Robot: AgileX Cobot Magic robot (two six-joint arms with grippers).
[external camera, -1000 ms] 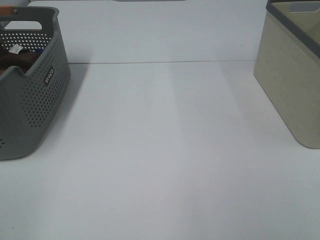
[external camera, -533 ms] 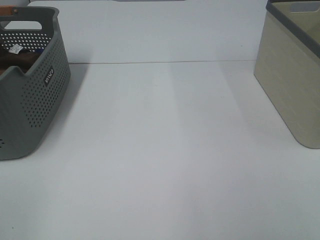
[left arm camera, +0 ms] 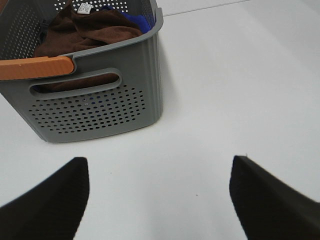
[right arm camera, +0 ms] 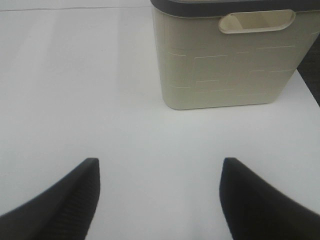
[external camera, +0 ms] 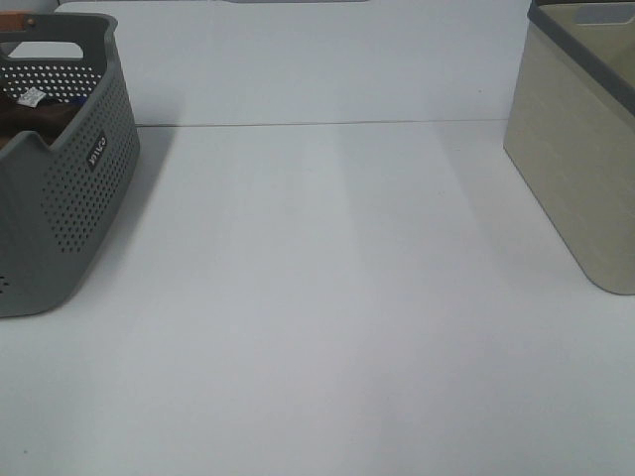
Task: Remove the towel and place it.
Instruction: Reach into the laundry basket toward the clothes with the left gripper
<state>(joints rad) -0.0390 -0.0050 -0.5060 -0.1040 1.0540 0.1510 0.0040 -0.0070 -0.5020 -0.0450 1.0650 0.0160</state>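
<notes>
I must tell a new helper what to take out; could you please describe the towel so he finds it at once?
On the white table, find the grey perforated basket with the orange handle. The towel is the dark-brown plush cloth heaped inside it. Unlike the blue cloth beside it, it is brown and carries a small white tag.

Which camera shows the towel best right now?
Left wrist: the brown towel lies heaped in the grey basket, white tag visible. Exterior high catches only a brown sliver over the basket's rim; right wrist shows none of it.
</notes>
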